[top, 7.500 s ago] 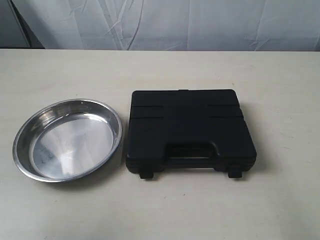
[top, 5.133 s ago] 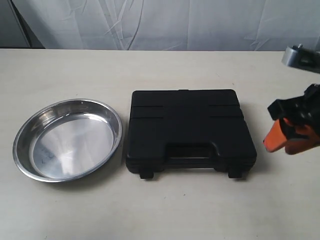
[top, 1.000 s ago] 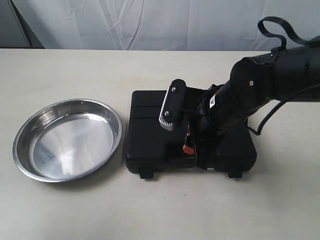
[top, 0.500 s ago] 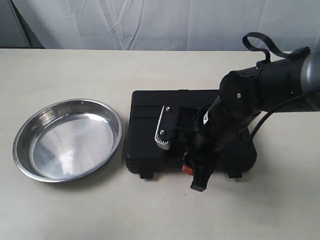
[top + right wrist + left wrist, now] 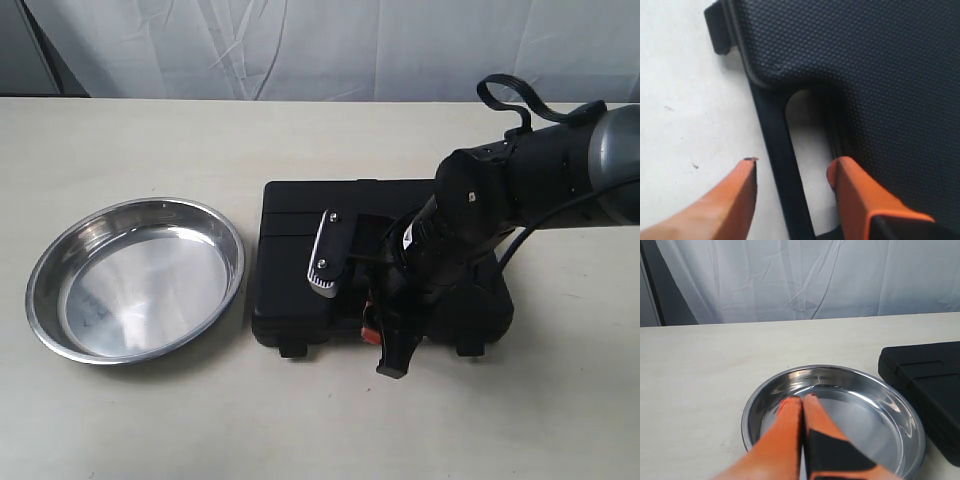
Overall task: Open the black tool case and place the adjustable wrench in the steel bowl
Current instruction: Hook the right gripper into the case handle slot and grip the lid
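The black tool case (image 5: 300, 250) lies shut on the table, with its handle edge toward the front. My right arm reaches down over its front half. My right gripper (image 5: 384, 345) is open and straddles the handle bar (image 5: 782, 165): one orange finger (image 5: 742, 195) is outside over the table, the other finger (image 5: 847, 187) is in the handle slot. The adjustable wrench is hidden inside the case. The steel bowl (image 5: 135, 280) sits left of the case with nothing in it. My left gripper (image 5: 801, 399) is shut, held level in front of the bowl (image 5: 865, 420).
Two latches (image 5: 292, 350) (image 5: 468, 348) stick out of the case's front edge; one latch (image 5: 717, 30) shows in the right wrist view. The beige table (image 5: 150, 420) runs back to a white cloth backdrop (image 5: 320, 45). The case's corner (image 5: 930, 375) lies beside the bowl.
My right arm came in from the right and dropped onto the case's front edge, its gripper now at the handle. In the last half second it barely shifted. Bowl and case stayed put.
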You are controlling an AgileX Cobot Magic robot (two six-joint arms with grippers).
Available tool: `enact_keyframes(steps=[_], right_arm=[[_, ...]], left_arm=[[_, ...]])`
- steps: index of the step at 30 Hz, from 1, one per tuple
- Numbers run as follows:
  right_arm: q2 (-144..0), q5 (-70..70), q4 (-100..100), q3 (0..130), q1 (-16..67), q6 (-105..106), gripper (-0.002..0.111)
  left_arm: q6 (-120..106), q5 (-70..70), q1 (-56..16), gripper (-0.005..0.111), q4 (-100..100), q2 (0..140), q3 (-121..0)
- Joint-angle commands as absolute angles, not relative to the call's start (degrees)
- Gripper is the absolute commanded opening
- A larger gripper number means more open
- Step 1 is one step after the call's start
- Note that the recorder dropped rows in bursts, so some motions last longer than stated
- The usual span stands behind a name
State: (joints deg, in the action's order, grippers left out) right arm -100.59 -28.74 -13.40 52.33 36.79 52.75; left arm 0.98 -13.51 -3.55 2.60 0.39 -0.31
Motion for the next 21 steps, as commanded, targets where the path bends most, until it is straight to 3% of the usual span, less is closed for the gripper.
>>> enact_keyframes(steps=[1, 21], right_arm=[[-100.6, -28.0, -12.8, 52.1, 36.8, 53.0, 0.047], [-100.6, -30.2, -6.5, 52.1, 36.8, 53.0, 0.047]], left_arm=[[0.9, -13.7, -3.6, 0.000, 2.6, 0.0, 0.0], [0.9, -13.7, -3.6, 0.000, 2.6, 0.0, 0.0]])
